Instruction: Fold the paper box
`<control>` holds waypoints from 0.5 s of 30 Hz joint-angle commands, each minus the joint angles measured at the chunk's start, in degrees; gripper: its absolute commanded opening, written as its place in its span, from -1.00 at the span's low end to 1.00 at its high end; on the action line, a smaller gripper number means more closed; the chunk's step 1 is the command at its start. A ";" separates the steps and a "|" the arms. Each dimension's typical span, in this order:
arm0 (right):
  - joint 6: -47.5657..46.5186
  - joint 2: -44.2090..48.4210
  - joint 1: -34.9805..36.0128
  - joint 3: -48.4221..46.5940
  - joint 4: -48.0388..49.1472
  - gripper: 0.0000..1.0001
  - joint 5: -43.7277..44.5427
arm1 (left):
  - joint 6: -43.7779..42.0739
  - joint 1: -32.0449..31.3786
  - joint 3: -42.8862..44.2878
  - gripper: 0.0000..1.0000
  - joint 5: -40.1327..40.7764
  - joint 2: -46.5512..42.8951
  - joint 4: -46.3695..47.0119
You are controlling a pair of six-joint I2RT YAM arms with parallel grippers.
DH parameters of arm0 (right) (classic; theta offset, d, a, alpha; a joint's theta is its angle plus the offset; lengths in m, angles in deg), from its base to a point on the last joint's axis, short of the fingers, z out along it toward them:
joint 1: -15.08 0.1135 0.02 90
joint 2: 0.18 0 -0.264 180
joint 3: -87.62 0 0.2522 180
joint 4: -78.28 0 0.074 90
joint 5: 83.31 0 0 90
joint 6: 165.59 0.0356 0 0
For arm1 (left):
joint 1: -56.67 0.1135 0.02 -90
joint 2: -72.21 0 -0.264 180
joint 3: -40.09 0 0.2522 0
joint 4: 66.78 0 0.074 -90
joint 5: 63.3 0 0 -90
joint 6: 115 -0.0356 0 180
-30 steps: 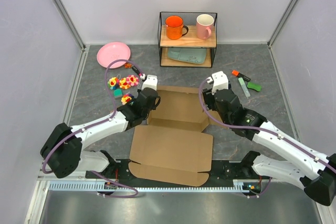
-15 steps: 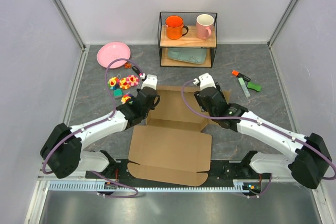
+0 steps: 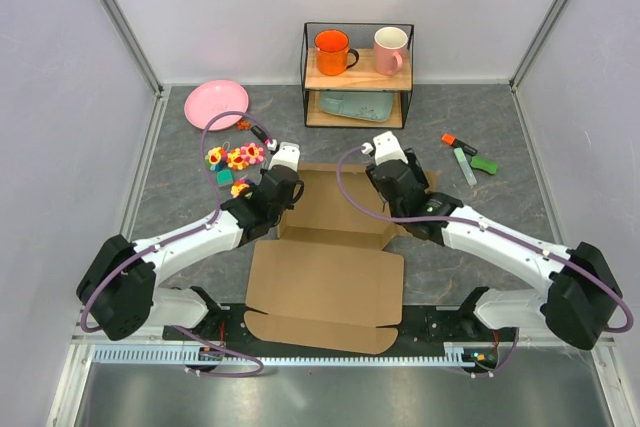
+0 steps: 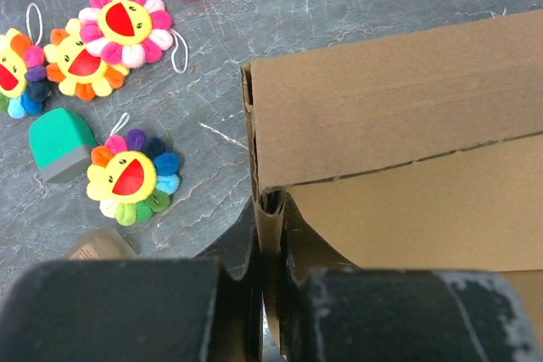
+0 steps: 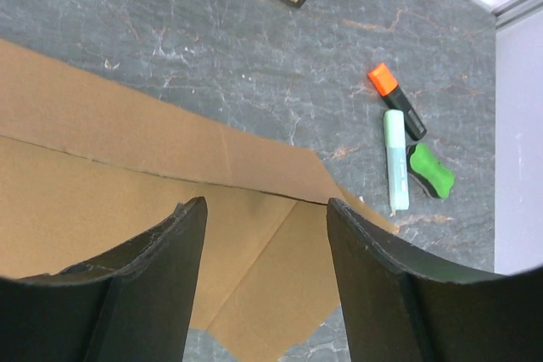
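overhead, the paper box (image 3: 330, 257) stands part-folded mid-table between both arms, left gripper (image 3: 283, 192) at its left edge, right gripper (image 3: 395, 175) over its far right part; from the left wrist, fingers (image 4: 322, 311) pinch a raised flap's edge; from the right wrist, fingers (image 5: 161, 269) stand spread above the cardboard.

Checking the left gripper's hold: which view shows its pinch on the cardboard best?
Left wrist: the cardboard edge stands pinched between the fingers of the left gripper. The top view hides those fingers under the wrist; the right wrist view shows only the cardboard's right part.
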 commanded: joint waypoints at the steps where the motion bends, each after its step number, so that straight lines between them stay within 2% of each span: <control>1: -3.18 -2.17 -0.01 -4.26 2.87 0.33 1.07 | -4.45 0.03 0.34 -0.97 0.46 -0.28 -2.30; 8: -3.97 -0.77 -0.01 -2.51 4.45 0.34 1.15 | -4.89 0.03 0.26 -0.97 0.29 -0.19 -2.12; 15: -3.88 1.34 -0.01 -2.33 2.09 0.32 0.89 | -6.20 0.20 1.13 -0.97 0.38 0.78 -2.21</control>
